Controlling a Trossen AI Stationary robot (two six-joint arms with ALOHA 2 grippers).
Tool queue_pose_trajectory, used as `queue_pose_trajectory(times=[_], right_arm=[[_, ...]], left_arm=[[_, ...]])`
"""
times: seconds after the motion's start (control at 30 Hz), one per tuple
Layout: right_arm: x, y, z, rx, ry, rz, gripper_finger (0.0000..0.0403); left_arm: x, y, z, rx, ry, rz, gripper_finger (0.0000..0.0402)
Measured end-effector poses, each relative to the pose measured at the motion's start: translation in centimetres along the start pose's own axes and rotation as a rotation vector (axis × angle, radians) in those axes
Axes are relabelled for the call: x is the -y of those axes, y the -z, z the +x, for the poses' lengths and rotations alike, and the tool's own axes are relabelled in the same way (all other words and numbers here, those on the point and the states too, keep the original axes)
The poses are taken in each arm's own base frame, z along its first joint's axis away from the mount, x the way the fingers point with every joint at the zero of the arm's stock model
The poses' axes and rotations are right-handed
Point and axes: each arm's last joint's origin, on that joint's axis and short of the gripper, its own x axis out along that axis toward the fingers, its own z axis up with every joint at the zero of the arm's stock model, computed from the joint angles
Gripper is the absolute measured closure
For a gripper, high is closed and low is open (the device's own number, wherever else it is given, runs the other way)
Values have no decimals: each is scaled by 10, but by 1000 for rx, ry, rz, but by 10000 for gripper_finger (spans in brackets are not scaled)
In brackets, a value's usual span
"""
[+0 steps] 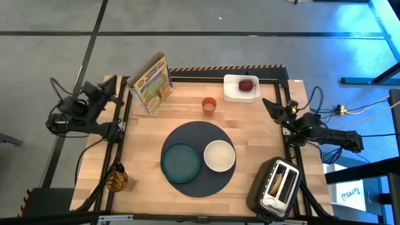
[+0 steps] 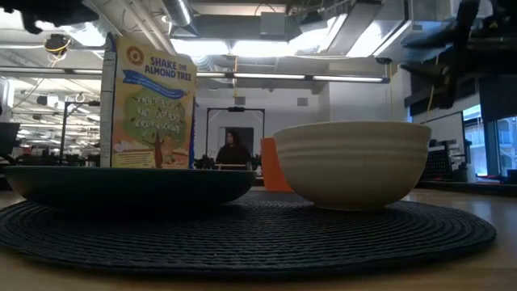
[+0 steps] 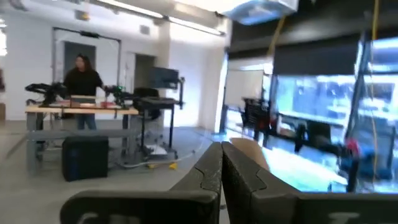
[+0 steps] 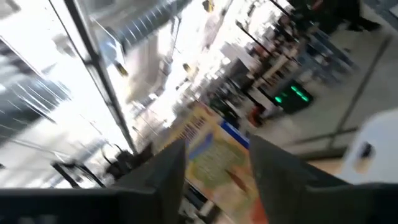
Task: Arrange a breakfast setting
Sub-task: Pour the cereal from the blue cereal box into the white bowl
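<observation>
The wooden table (image 1: 144, 134) carries a large round dark-grey mat (image 1: 195, 134) near its middle, and on the mat sit the teal plate (image 1: 180, 161) and the white bowl (image 1: 219, 155), side by side and nearly touching; from above both look bare inside. At the front right corner stands a dark toaster (image 1: 275, 185) with something pale in one slot. The cereal box (image 1: 151, 82) stands upright toward the far left, tilted to the table's edges. A white square dish (image 1: 241, 88) at the far edge holds the dark red fruit (image 1: 247, 84). The small orange cup (image 1: 209, 105) stands alone between box and dish, well clear of the mat. A small amber object (image 1: 117, 179) rests at the front left edge. The level view hides the cup behind the bowl, only an orange sliver showing, and shows a person far back in the room. The left gripper (image 1: 113, 89) hangs off the far left corner, fingers (image 3: 211, 174) pressed together on nothing. The right gripper (image 1: 271, 105) is over the right edge, fingers (image 4: 165, 168) parted and empty. Bare wood lies open all around the mat.
</observation>
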Motion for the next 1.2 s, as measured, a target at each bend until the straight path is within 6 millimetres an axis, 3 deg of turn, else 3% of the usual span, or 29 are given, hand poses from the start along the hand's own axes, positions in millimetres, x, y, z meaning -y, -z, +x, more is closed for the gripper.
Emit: queue_pose_trajectory(times=[0.17,0.3,0.47,0.6,0.7,0.93,1.2], right_arm=[[-17,-17,1,18,-63,11,148],[-26,-27,2,6,-63,6,122],[-32,-33,1,-44,-39,-17,120],[-36,-38,1,-39,-46,-11,122],[-37,-39,1,-33,-39,-12,122],[-33,-35,1,-61,9,-38,123],[-32,-35,1,-62,10,-39,123]], left_arm=[[12,9,2,-62,53,66,347],[18,16,2,-119,15,137,282],[16,12,2,-148,-66,161,199],[8,-13,3,-110,-3,75,144],[10,-20,4,-101,68,92,114],[34,-5,4,-154,218,289,51],[38,-3,3,-205,-3,342,4]])
